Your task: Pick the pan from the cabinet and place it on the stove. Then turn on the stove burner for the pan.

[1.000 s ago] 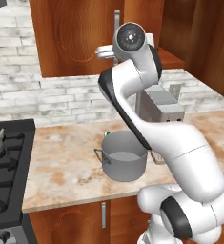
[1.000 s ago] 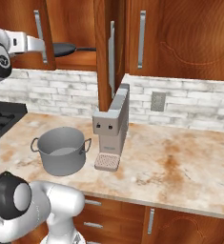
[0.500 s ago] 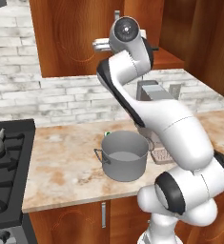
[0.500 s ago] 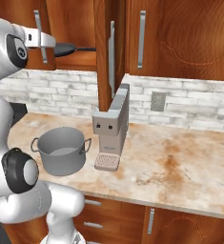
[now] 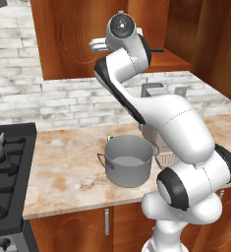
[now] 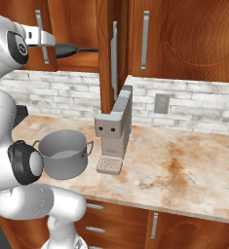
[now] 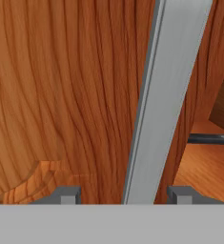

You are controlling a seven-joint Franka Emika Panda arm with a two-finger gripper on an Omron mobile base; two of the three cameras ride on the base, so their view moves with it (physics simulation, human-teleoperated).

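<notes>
Judging pan (image 6: 67, 48) rigid, fairly heavy | grip: long handle, upper centre | claw (image 7: 124, 194) apart, straddling door handle (image 7: 168, 95), not clamped.

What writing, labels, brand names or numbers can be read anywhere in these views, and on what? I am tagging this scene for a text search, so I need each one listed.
None: no readable text shows in any view.
The coffee machine bears two dark dots on its front, no letters.
The stove knobs show no legible markings.
The grey pot, the cabinet door and its handle are plain.
</notes>
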